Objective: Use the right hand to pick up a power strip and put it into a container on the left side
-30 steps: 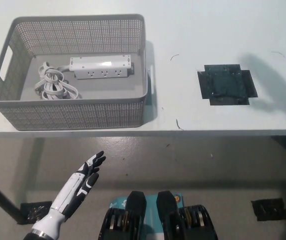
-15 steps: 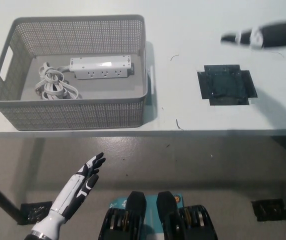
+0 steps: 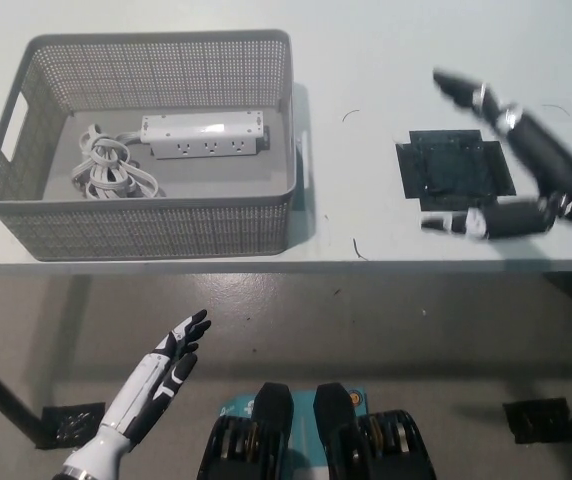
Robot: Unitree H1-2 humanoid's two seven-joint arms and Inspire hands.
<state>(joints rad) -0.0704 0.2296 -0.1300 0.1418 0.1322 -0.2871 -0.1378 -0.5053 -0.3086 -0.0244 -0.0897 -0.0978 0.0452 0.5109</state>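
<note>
So my right hand [image 3: 511, 165] is out over the table [image 3: 386, 60] on the right side, black fingers [image 3: 456, 88] spread wide apart and holding nothing at all. One finger stretches up past the top edge of the black taped patch [image 3: 454, 170], another [image 3: 476, 222] sticks out sideways just below that patch, near the table's front edge. It's a bit motion-blurred, so I can't say if any fingertip actually touches the tabletop.

The power strip [image 3: 204, 135] is lying flat inside the grey mesh basket [image 3: 146, 235] on the left side of the table, toward the back wall, sockets facing the table's front edge. Its white cord [image 3: 106, 170] is bundled in a loose coil in the basket, just beside the strip's left end and toward the front.

My white left hand [image 3: 166, 365] hangs down below the table edge at the lower left, fingers straight and slightly fanned, holding nothing and touching nothing.
</note>
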